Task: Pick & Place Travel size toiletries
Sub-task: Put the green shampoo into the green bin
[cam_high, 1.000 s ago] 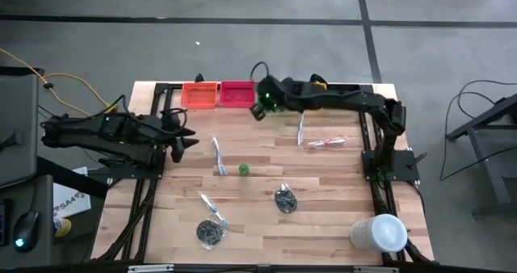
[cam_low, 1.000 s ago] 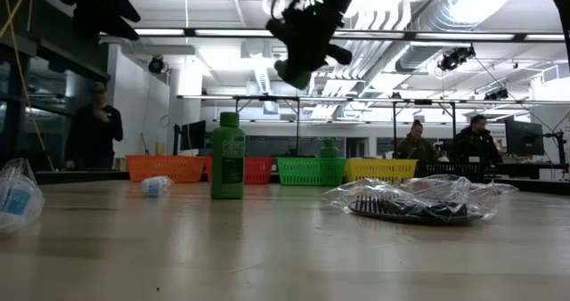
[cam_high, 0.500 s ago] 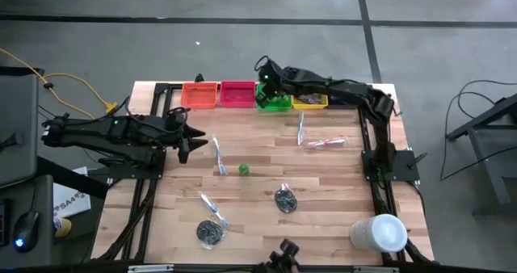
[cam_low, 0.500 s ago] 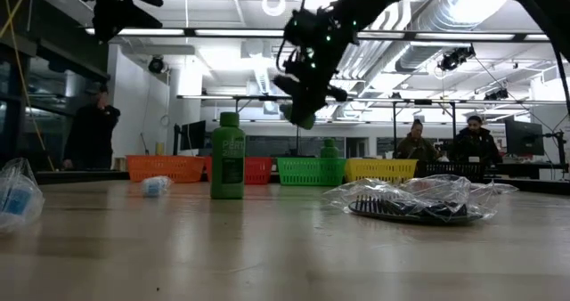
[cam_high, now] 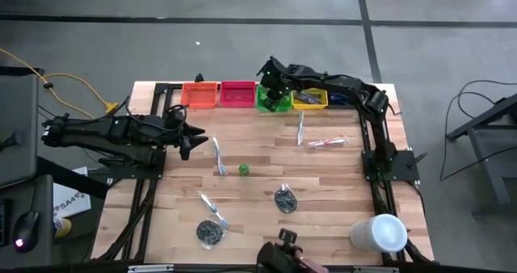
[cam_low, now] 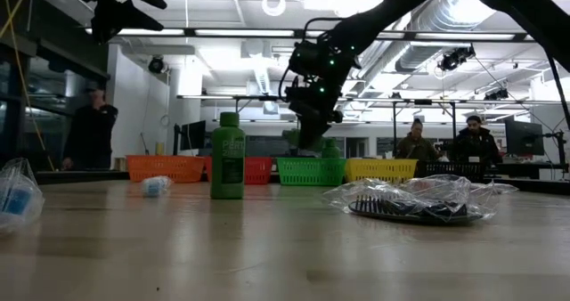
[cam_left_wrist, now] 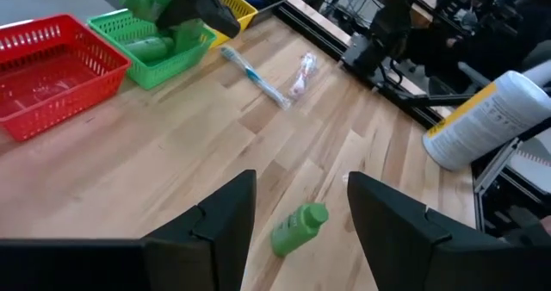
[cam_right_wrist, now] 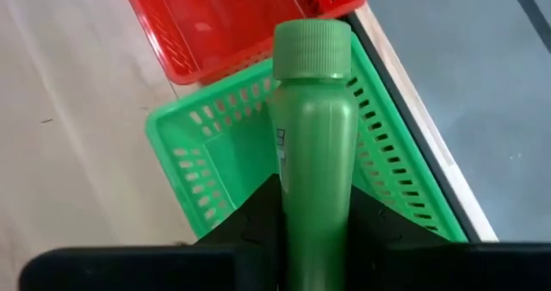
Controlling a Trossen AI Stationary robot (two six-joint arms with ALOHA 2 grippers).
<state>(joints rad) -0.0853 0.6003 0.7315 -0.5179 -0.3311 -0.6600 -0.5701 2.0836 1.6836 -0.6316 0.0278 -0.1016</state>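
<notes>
Lowered since the earlier frame, the right gripper [cam_right_wrist: 314, 226], jaws clamped on a green bottle [cam_right_wrist: 312, 145], hangs over the green bin [cam_high: 274, 101] at the table's far edge; left gripper [cam_left_wrist: 297, 207] jaws stand apart, empty.

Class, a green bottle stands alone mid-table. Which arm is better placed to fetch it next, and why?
Left. The left gripper is open and empty, and the bottle lies just ahead of its fingers. The right gripper is across the table over the green bin, holding another bottle.
</notes>
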